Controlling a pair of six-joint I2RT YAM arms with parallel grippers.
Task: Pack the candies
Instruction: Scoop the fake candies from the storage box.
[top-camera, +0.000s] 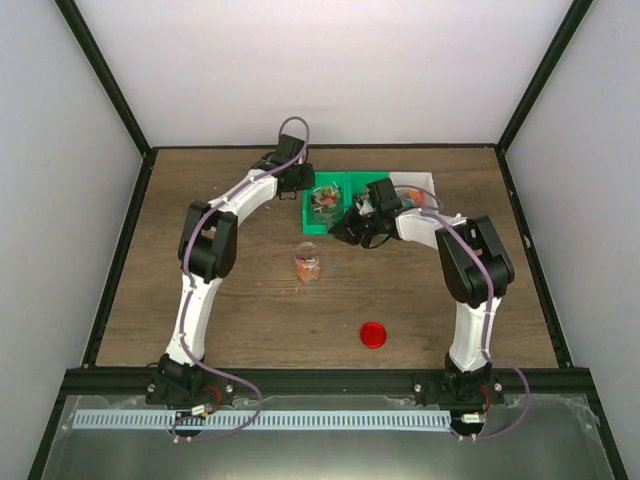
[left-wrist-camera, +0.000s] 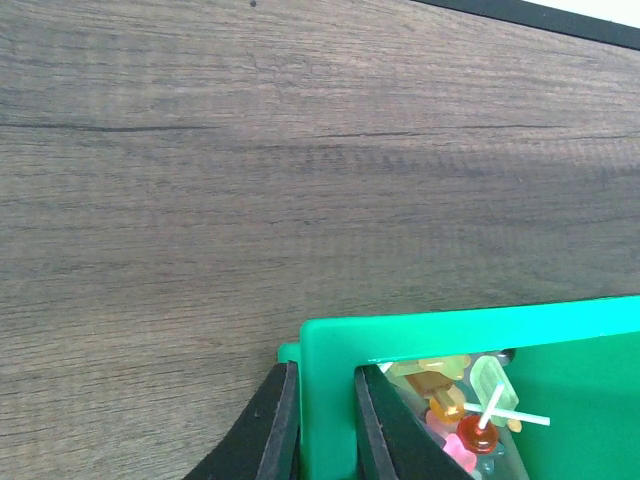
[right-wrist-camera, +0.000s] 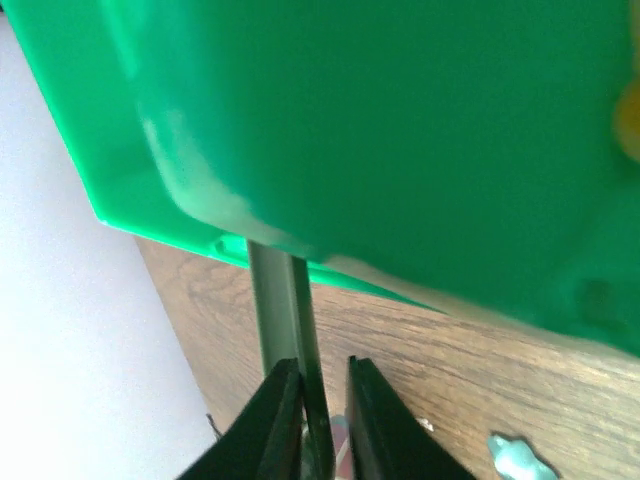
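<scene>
The candies (top-camera: 323, 200) lie in the left compartment of a green bin (top-camera: 345, 178) at the back; the left wrist view shows them as yellow, orange and red sweets (left-wrist-camera: 462, 402). My left gripper (top-camera: 298, 180) is shut on the bin's left wall (left-wrist-camera: 325, 345), one jaw on each side (left-wrist-camera: 326, 368). My right gripper (top-camera: 345, 228) is at the bin's front edge. In the right wrist view its jaws (right-wrist-camera: 322, 365) are almost closed on a thin grey strip (right-wrist-camera: 280, 300) that runs up to the green bin (right-wrist-camera: 400, 120). What the strip is, I cannot tell.
A small clear jar (top-camera: 307, 265) holding a few orange candies stands mid-table. A round red lid (top-camera: 373, 334) lies near the front right. A white bin (top-camera: 418, 184) adjoins the green bin on the right. A small pale-blue bit (right-wrist-camera: 520, 462) lies on the wood.
</scene>
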